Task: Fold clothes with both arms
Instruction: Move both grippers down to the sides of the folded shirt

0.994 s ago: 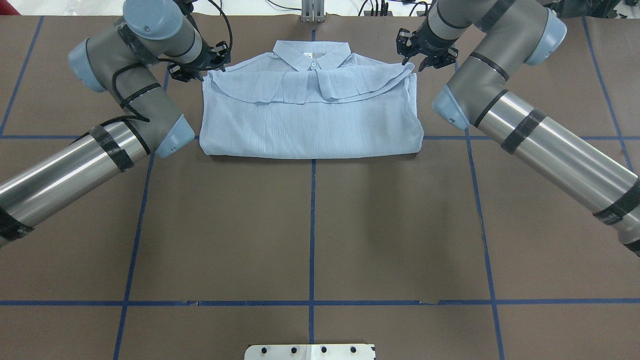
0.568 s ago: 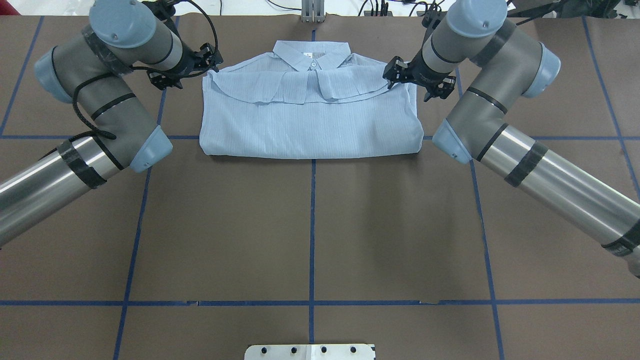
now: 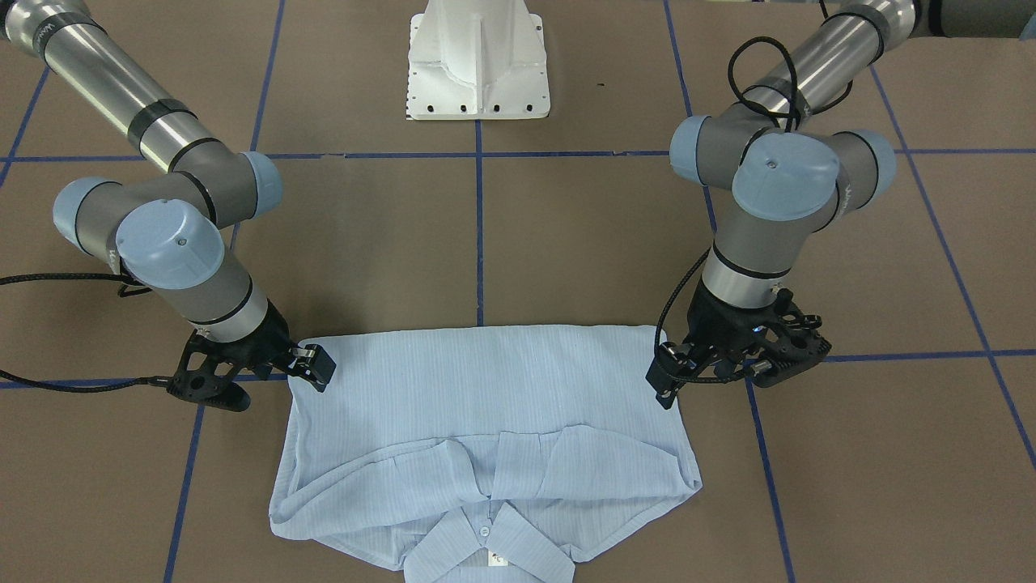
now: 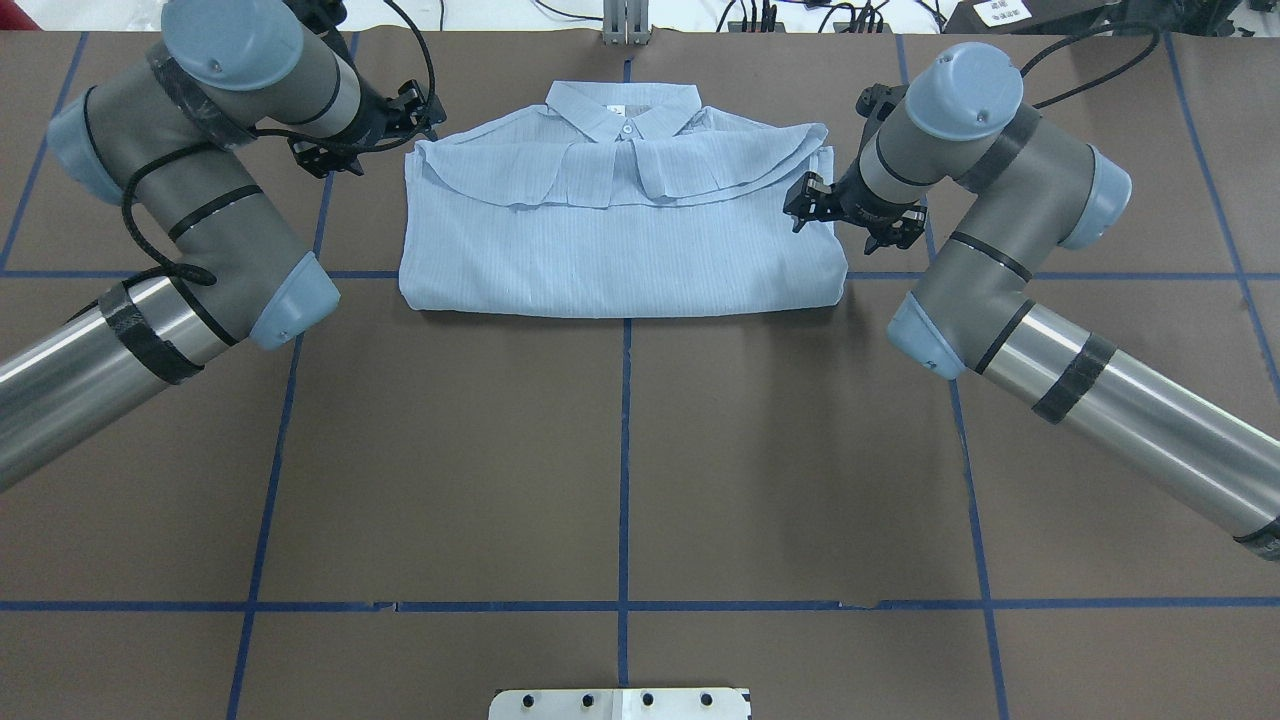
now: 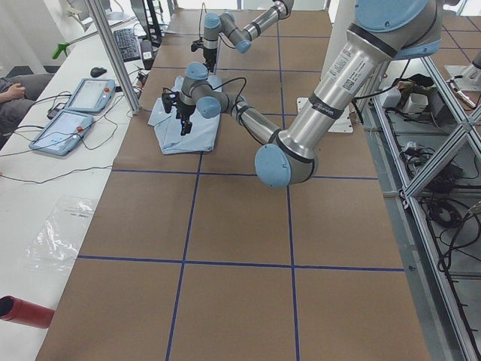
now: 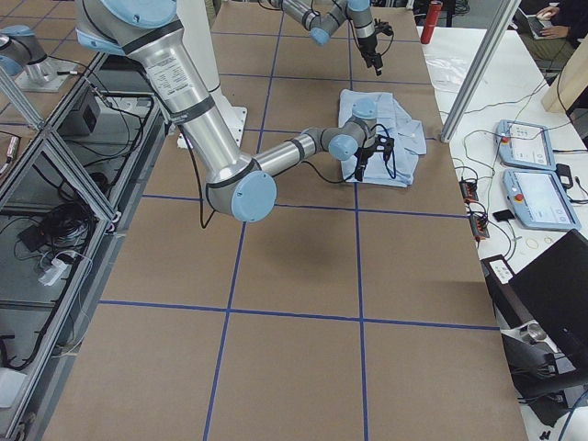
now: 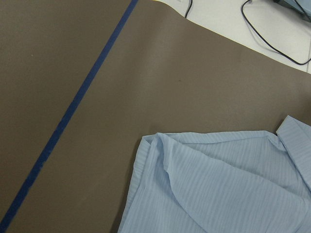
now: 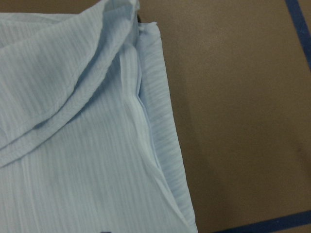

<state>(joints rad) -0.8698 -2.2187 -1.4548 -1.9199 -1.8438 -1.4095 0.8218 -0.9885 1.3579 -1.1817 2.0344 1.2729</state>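
Observation:
The light blue striped shirt (image 4: pixel 620 240) lies folded into a wide rectangle at the far middle of the table, collar pointing away from me. A flap is folded down over its chest. My left gripper (image 4: pixel 365 130) is open and empty, just outside the shirt's far left corner. In the front view it (image 3: pixel 732 364) hovers beside the shirt (image 3: pixel 486 389). My right gripper (image 4: pixel 850 215) is open and empty by the shirt's near right corner, and it also shows in the front view (image 3: pixel 259 376). The wrist views show only the shirt's edges (image 7: pixel 218 189) (image 8: pixel 73 145).
Brown table cover with a grid of blue tape lines (image 4: pixel 625 450). The white pedestal base (image 3: pixel 477 73) stands at the robot's side. A metal post (image 4: pixel 625 25) stands at the far edge. A side bench holds tablets (image 5: pixel 71 113) and cables.
My right gripper has moved from the shirt's far right corner back toward the robot along the right edge. My left gripper has drawn a little away from the far left corner. The shirt has not moved.

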